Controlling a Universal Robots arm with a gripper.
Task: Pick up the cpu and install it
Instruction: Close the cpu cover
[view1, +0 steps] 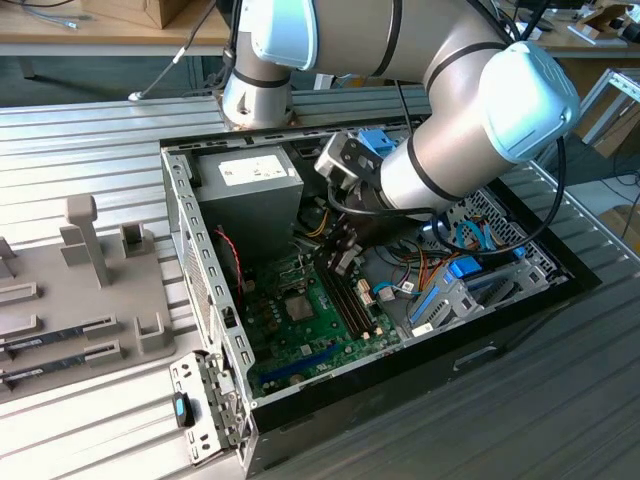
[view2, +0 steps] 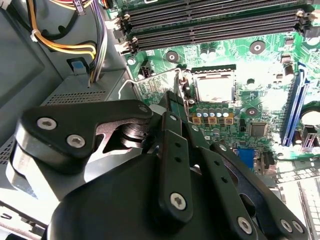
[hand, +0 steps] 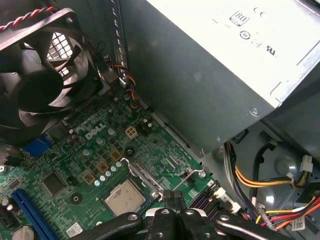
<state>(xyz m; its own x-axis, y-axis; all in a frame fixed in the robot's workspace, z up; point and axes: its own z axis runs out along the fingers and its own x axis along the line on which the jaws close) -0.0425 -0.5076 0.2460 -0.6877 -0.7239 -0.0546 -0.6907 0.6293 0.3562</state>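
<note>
The cpu, a silvery square with a thin green rim, lies flat in the socket on the green motherboard. It also shows in the second wrist view and in the exterior view. The socket's metal frame stands hinged up beside the chip, and its thin wire lever is raised. My gripper hovers just above the board beside the socket, close to the lever, with its black fingers pressed together and nothing between them. In the exterior view the gripper hangs inside the open case.
The grey power supply rises close behind the socket. A black fan stands at the case wall. Memory slots run beside the gripper, with cable bundles nearby. A grey fixture tray lies at the exterior view's left.
</note>
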